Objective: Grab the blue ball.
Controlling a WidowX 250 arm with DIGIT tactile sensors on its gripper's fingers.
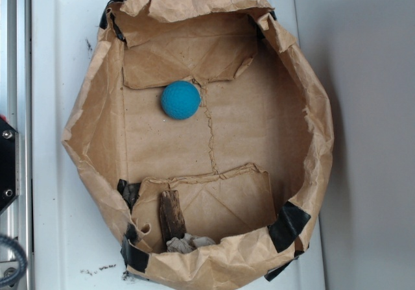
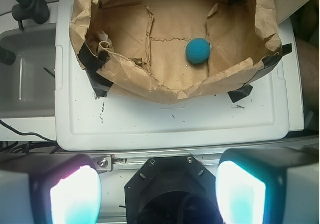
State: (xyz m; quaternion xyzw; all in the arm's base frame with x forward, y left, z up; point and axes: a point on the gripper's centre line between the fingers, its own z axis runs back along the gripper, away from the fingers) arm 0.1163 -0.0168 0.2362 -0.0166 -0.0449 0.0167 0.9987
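Exterior view, left to right: a metal rail (image 1: pixel 11 173) runs down the left edge, beside the white tray lid (image 1: pixel 58 43) that carries the brown paper bag (image 1: pixel 91 121). The bag is open at the top, its rim rolled down and crumpled, with black tape (image 1: pixel 290 225) at several corners. Near the bag's lower left, on the inside floor flap, lies a small brown piece of wood (image 1: pixel 172 215), with a crumpled pale scrap (image 1: pixel 185 242) just below it. The blue ball (image 1: pixel 180 100) rests on the bag floor, left of centre and toward the upper flap, touching nothing but the paper. None of my parts appear in this view.

Wrist view, left to right: a black cable (image 2: pixel 25 6) and a grey sink with a black tap at the far left, then the white lid and the bag beyond it. My left finger (image 2: pixel 75 196) and right finger (image 2: pixel 242 191) sit at the bottom of the frame, pads glowing pale cyan, spread wide apart with nothing between them; my gripper (image 2: pixel 159 194) holds nothing. The ball sits inside the bag, well apart from both fingers, past the bag's near wall. It lies between the two fingers' lines, closer to the right one.
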